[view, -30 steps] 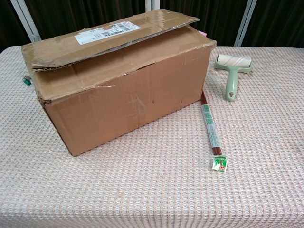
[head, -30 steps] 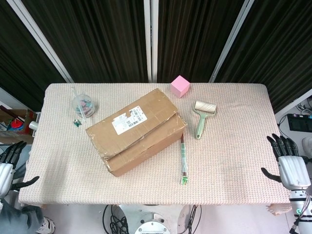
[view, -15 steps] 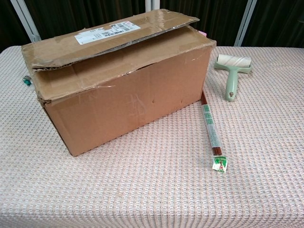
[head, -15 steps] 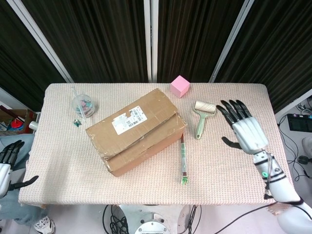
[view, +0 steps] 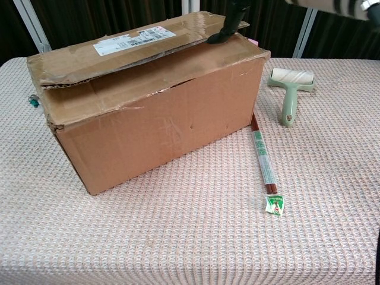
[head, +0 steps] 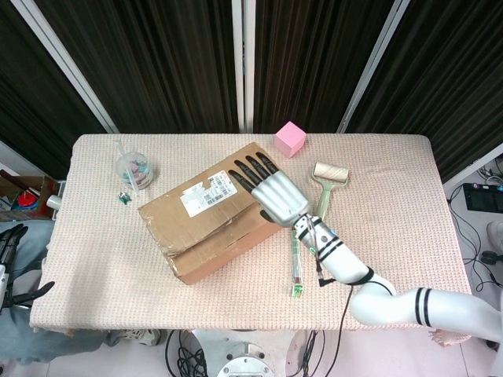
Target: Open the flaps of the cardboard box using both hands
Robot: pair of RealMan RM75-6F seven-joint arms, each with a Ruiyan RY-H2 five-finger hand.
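The brown cardboard box (head: 221,211) sits left of centre on the table (head: 393,259), which is covered with a beige woven cloth, and the box lies at an angle to the table edges. Its top flaps are down, the upper flap carrying a white shipping label (head: 208,194) and lifted slightly along its edge in the chest view. Nearest the robot, the left hand (head: 12,263) shows only in part at the left border of the head view, off the table; it is open. A thin red-brown stick with a green label (head: 296,256) lies on the cloth just beside the box's right end. The right hand (head: 271,191) is over the right end of the box top, fingers (head: 250,173) extended and spread, holding nothing; in the chest view a dark fingertip meets the flap edge. Further right lies a pale green lint roller (head: 325,188). At the far left stands a clear plastic cup of small coloured items (head: 134,170), and a pink cube (head: 290,139) sits beyond the box at the far edge.
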